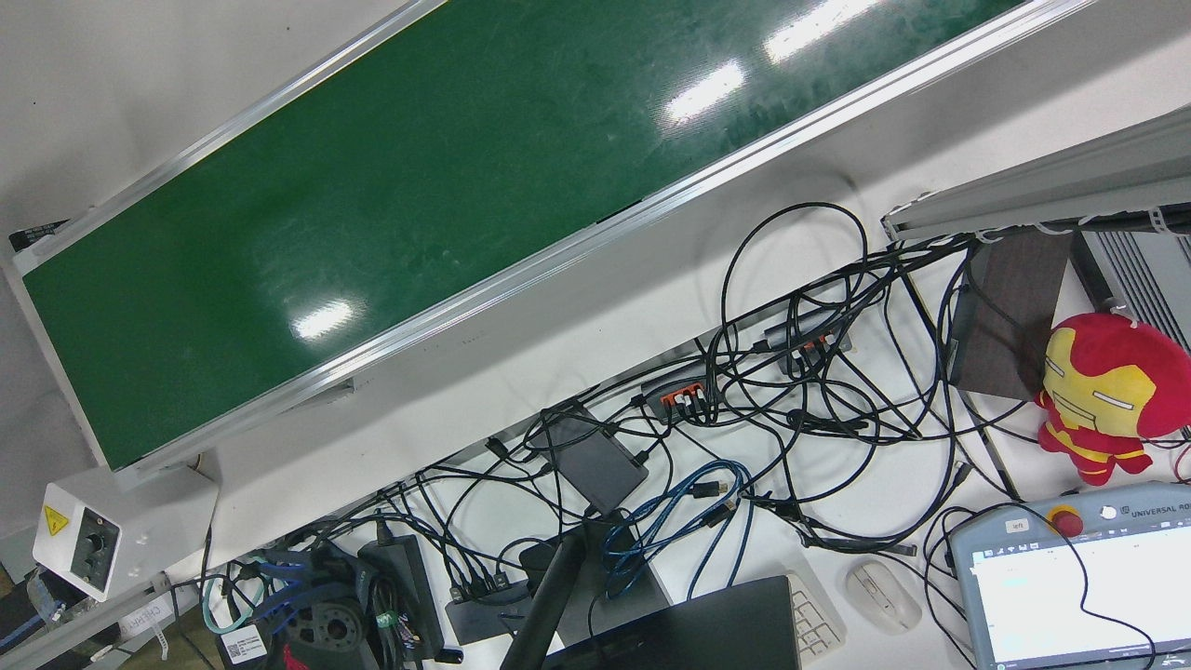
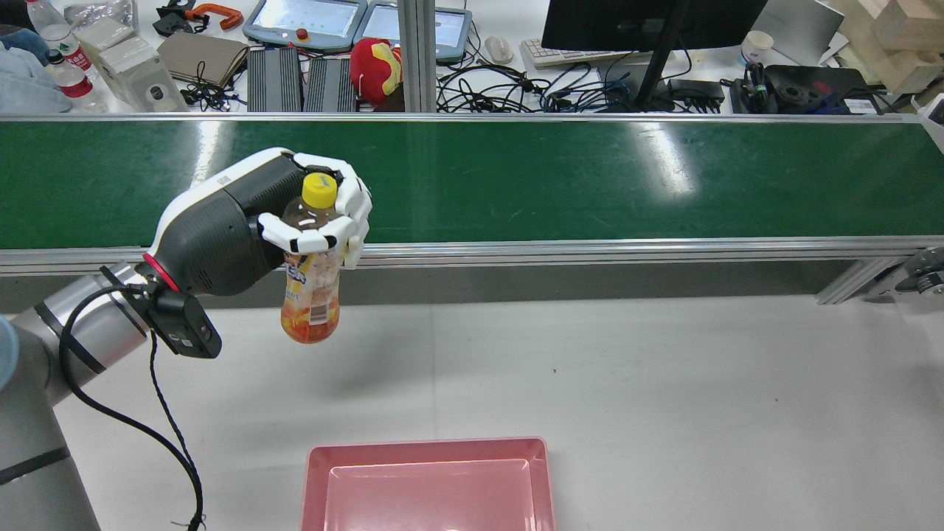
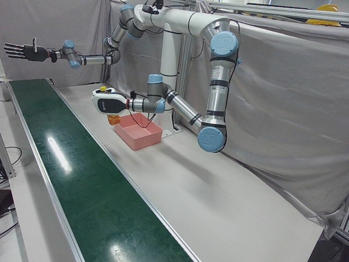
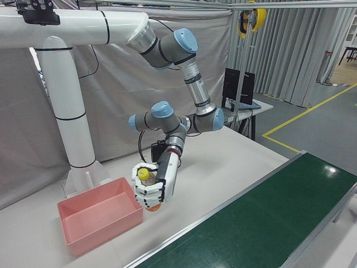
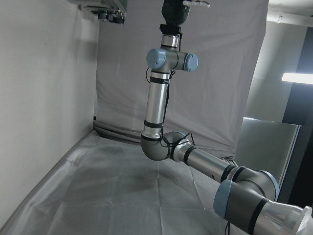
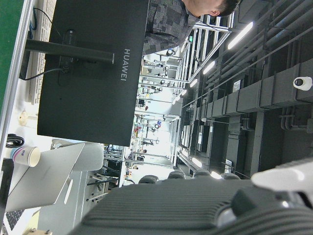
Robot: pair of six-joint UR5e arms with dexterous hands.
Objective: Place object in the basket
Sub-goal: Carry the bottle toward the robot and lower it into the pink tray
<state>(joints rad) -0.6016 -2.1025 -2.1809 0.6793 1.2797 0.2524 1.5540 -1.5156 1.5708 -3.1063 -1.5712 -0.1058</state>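
Left hand (image 2: 310, 203) wraps its fingers around the upper part of the bottle (image 2: 311, 295), holding it upright above the white table (image 2: 664, 383), near the green conveyor belt (image 2: 516, 177). The left-front view shows the right hand (image 3: 22, 52), raised far off with fingers spread, holding nothing. Nearer the robot sits the pink basket (image 2: 317, 472).

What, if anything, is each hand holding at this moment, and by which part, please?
The left hand holds a yellow-capped drink bottle around its neck and shoulder, just below the cap. The right hand is open and holds nothing.
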